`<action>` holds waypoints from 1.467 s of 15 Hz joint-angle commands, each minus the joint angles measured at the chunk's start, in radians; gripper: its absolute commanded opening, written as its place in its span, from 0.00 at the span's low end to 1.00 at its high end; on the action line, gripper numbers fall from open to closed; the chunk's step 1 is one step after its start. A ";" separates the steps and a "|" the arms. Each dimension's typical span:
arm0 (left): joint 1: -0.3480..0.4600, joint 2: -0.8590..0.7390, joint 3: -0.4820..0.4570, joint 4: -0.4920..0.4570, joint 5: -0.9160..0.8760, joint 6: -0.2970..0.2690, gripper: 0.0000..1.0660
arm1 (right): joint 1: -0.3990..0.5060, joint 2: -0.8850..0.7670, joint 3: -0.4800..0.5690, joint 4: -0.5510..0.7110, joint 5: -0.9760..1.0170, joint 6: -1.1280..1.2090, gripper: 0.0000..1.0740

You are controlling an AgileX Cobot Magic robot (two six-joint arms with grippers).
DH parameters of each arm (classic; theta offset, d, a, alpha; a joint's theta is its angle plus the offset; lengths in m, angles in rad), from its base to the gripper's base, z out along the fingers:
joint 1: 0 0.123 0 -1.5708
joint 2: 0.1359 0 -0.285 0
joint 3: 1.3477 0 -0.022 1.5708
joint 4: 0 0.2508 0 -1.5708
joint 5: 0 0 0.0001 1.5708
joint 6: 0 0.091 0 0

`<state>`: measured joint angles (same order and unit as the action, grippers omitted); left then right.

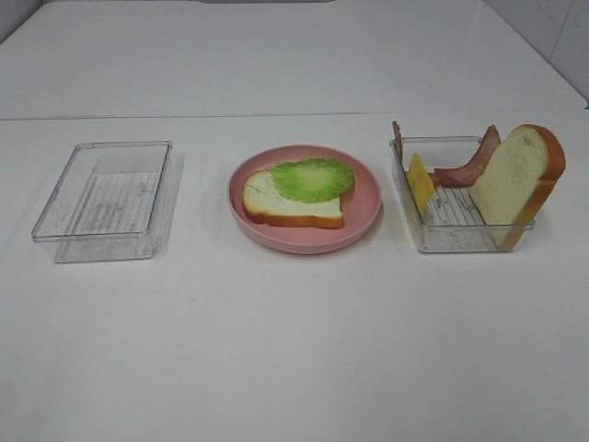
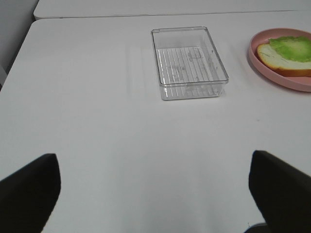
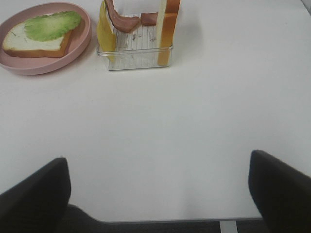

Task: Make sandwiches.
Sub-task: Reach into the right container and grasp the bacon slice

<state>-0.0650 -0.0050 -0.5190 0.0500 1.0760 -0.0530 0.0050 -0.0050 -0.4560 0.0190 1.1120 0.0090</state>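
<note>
Sitting in a row across the white table [image 1: 294, 350], nearer its far edge than its near edge, are three containers. Toward the left edge lies the left tray [image 1: 101, 189], a clear plastic rectangle with a ribbed floor and nothing in it. At the middle of the row stands the pink plate [image 1: 304, 241], round and shallow. On it a bread slice [image 1: 281, 207] lies flat, white with an orange-brown crust. A ruffled green lettuce leaf [image 1: 313, 178] rests on top of that slice, covering its far right part and reaching slightly past its crust. Toward the right edge is the right tray [image 1: 460, 238], also clear. A yellow cheese slice [image 1: 421, 182] stands on edge against its left wall; reddish-brown bacon strips [image 1: 469, 166] lean at the back, one curved across the tray, another upright at the far left corner. A second bread slice [image 1: 520, 180] stands tilted against the right wall, rising above the rim.

Neither arm shows in the high view. In its wrist view the left gripper [image 2: 154, 158] is near the near edge, facing the left tray from well back; its dark fingers are spread wide with only bare table between them. The right gripper [image 3: 158, 159] is likewise near the near edge, well apart from the right tray, fingers spread wide and holding nothing.
</note>
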 commanded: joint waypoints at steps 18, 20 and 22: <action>-0.005 -0.021 0.002 -0.007 -0.005 0.000 0.92 | -0.004 1.075 -0.746 -0.019 0.084 -0.029 0.90; -0.005 -0.021 0.002 -0.007 -0.005 0.000 0.92 | -0.004 1.335 -0.971 -0.057 0.122 -0.032 0.90; -0.005 -0.021 0.002 -0.007 -0.005 0.000 0.92 | -0.004 1.560 -1.232 -0.058 0.172 -0.032 0.90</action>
<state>-0.0650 -0.0050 -0.5190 0.0500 1.0760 -0.0530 0.0050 1.5040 -1.6140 -0.0330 1.2140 -0.0150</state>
